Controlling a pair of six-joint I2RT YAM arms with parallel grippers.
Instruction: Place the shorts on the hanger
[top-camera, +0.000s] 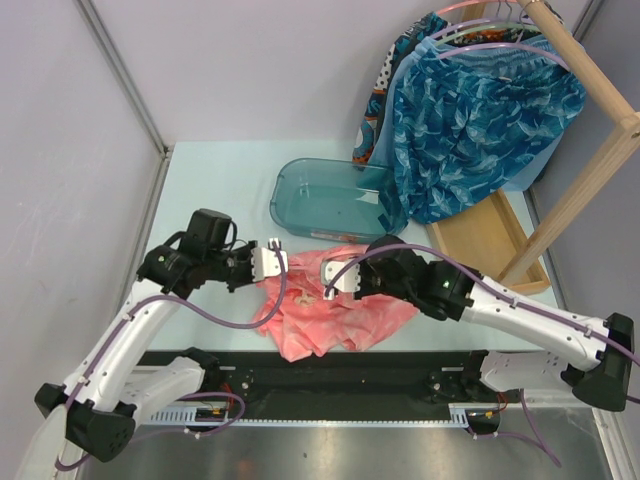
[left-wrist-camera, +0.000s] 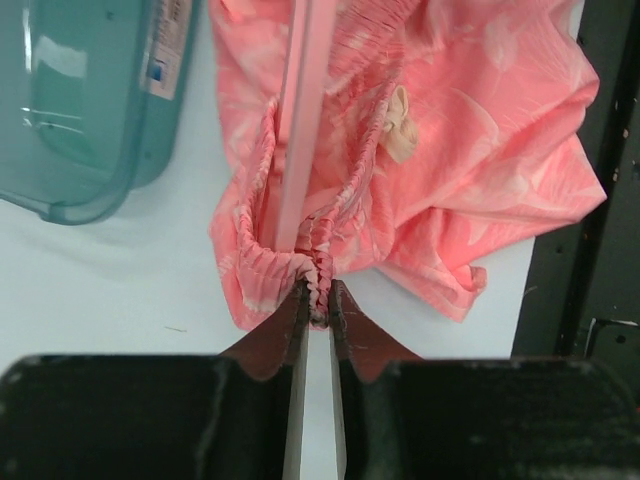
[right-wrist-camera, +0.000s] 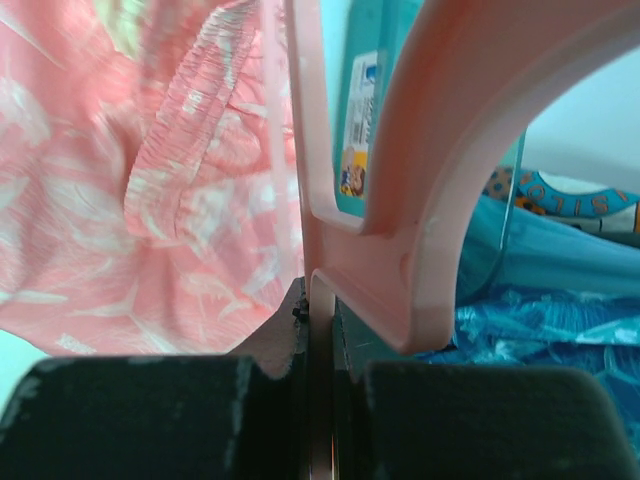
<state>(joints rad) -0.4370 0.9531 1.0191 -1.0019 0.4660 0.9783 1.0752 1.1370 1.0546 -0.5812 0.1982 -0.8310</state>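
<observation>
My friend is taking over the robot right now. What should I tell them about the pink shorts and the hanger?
Left gripper: fingers pinch the waistband of the shorts.
Right gripper: shut on the hanger.
Done: one hanger bar reaches into the waistband; the shorts lie crumpled on the table.
Left: work the shorts fully onto the hanger.

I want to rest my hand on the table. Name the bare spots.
Free: the table left of the tub, out to its left edge. Crowded: the front middle, covered by the shorts, and the right, taken by the wooden rack and hanging blue clothes.
</observation>
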